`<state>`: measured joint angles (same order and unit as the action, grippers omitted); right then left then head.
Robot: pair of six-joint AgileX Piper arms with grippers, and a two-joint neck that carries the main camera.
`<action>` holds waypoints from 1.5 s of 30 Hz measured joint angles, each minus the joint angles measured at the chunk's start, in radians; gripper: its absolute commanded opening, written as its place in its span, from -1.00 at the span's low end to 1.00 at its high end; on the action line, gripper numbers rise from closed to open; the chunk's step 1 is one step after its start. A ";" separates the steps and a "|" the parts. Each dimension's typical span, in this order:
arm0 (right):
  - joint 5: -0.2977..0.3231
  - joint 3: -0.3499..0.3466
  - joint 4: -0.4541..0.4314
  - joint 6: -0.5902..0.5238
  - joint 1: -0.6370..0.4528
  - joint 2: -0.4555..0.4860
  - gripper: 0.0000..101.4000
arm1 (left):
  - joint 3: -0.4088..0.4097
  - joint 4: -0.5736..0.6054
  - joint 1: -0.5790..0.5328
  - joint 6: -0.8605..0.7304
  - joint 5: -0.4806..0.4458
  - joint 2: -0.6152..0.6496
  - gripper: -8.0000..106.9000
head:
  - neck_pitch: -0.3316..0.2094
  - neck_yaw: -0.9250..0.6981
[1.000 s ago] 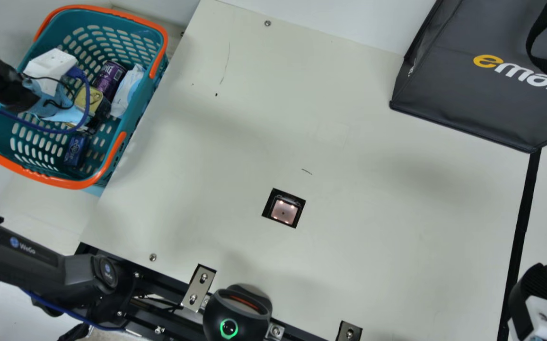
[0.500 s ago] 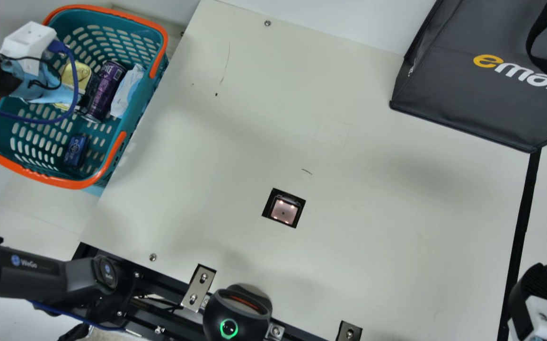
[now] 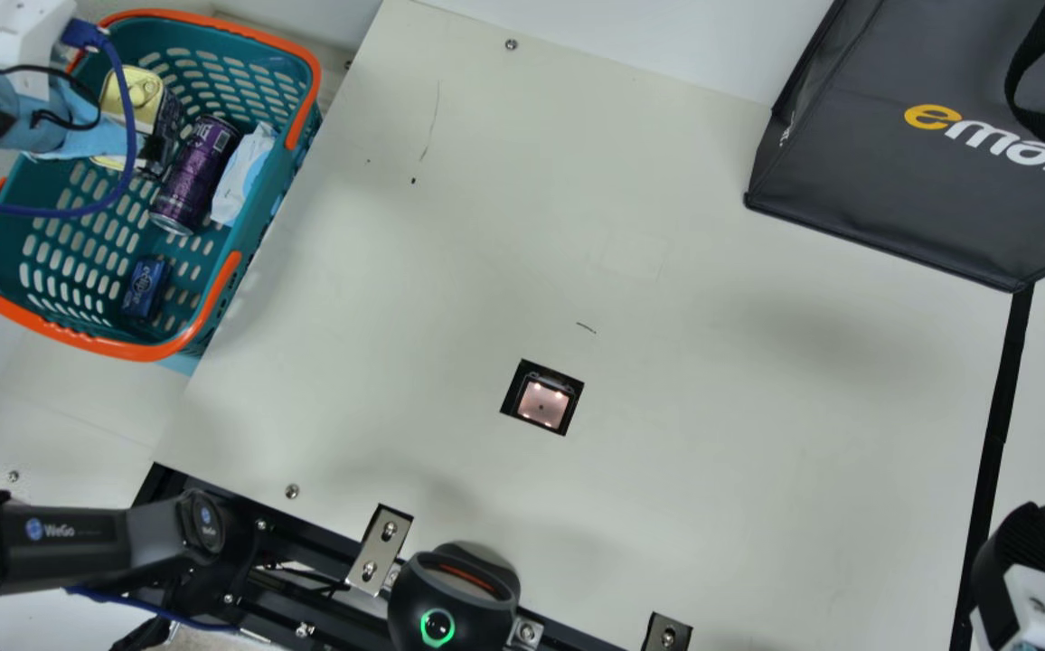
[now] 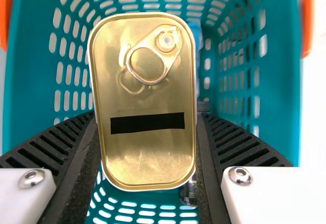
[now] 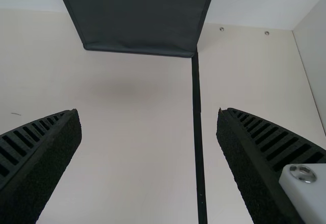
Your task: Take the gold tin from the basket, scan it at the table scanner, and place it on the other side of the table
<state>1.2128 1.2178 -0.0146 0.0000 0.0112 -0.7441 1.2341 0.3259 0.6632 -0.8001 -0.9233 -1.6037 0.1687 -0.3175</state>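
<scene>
Basket [image 3: 80, 312], teal with an orange rim, upper left of the main view, beside the cream table [image 3: 712, 434]. Inside it: a purple can [image 3: 197, 172], lying at a slant; a white and pale-blue packet [image 3: 242, 176] close by on the can's right; a small dark-blue box [image 3: 146, 287] lower down, well apart from those two. Second container: a dark grey bag [image 3: 884, 190] with a black handle, upper right, its lower edge at the table top. Left gripper [image 3: 116, 136] at the upper left of the main view, clamped on the gold tin [image 3: 134, 89], which sits over the upper-left part of the basket; exact height against the rim, cannot tell. Left wrist view: ribbed fingers [image 4: 61, 145] pressed to the tin's two long sides, lower half, so they stand just the tin's width apart; lid faces the camera, with a ring pull near one end and a black strip across it, basket walls behind. White box [image 3: 16, 41] with a blue cable [image 3: 116, 68] above the gripper. Right gripper [image 3: 1024, 542] at the lower right, beside a black strip on the table; right wrist view shows its fingers wide apart. Scanner [image 3: 542, 400], lit pinkish, set in the table just below mid-frame, well apart from the tin.
</scene>
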 measured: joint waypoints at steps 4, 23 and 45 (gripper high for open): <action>0.000 0.000 0.000 0.000 0.000 0.000 0.87 | 0.017 0.013 -0.023 0.027 -0.031 0.036 -1.00 | -0.002 0.000; 0.000 0.000 0.000 0.000 0.000 0.000 0.87 | -0.060 -0.054 -0.316 0.244 -0.089 0.248 -1.00 | -0.002 0.000; 0.000 0.000 0.000 0.000 0.000 0.000 0.87 | -0.127 -0.376 -0.938 0.920 -0.093 0.260 -1.00 | 0.000 0.000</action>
<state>1.2128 1.2178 -0.0146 0.0000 0.0112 -0.7441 1.1070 -0.0504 -0.2745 0.1196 -1.0160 -1.3442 0.1687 -0.3175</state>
